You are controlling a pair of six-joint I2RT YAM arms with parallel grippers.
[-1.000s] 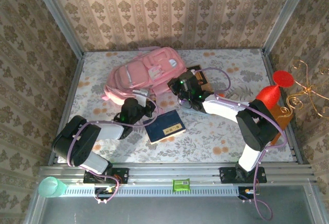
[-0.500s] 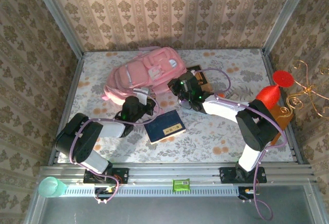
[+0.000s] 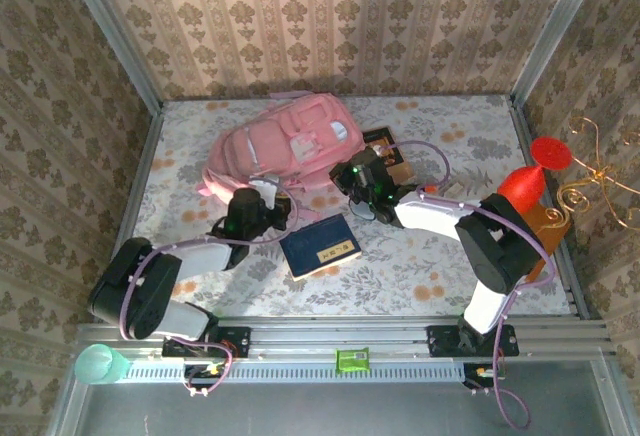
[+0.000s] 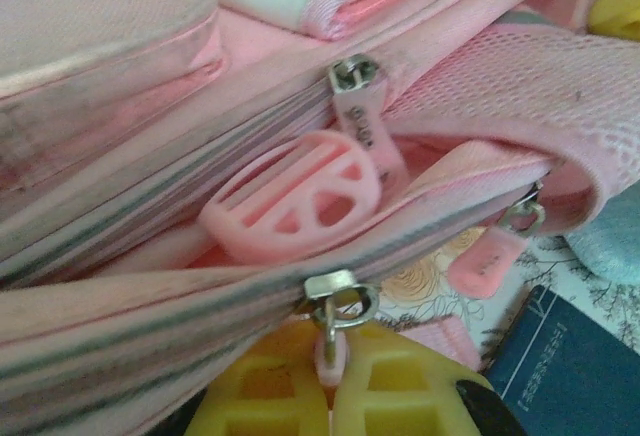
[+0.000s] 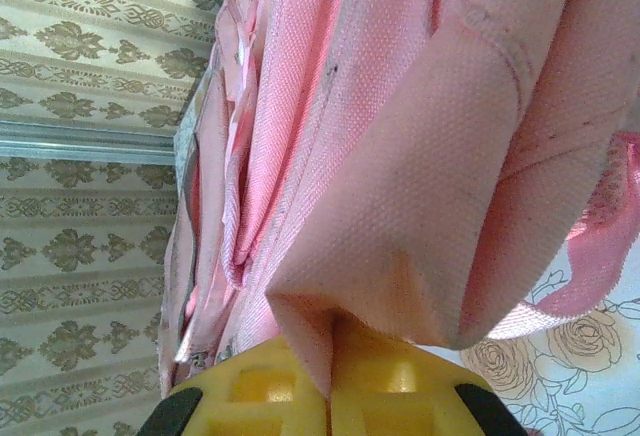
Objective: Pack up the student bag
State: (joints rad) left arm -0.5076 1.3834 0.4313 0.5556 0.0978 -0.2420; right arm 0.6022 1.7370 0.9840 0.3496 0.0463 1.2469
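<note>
The student bag point(image 3: 285, 141) lies on its side toward the back of the flowered worktop point(image 3: 430, 266), left of centre, with both arms reaching in to it from the near side. The left fingers point(image 3: 266, 192) meet the bag's near edge, and the right fingers point(image 3: 347, 168) are at its right-hand end.

From the left wrist camera, the bag point(image 4: 130, 66) fills the space just ahead of the yellow left fingers point(image 4: 350, 396). They are pressed together on a small pink zipper pull point(image 4: 329, 354) that hangs by a metal ring from a silver slider. Just beyond it the zip gapes a little, and a round pink plastic buckle point(image 4: 295, 196) sits in the opening. A second slider point(image 4: 352, 74) rests at the far side of that gap.

From the right wrist camera, the right fingers point(image 5: 355, 386) are closed on a fold of the bag's pink fabric point(image 5: 420, 106), which rises straight up from between them.

A dark blue book point(image 3: 320, 246) lies flat on the worktop just in front of the bag, between the two arms and touching neither set of fingers.
</note>
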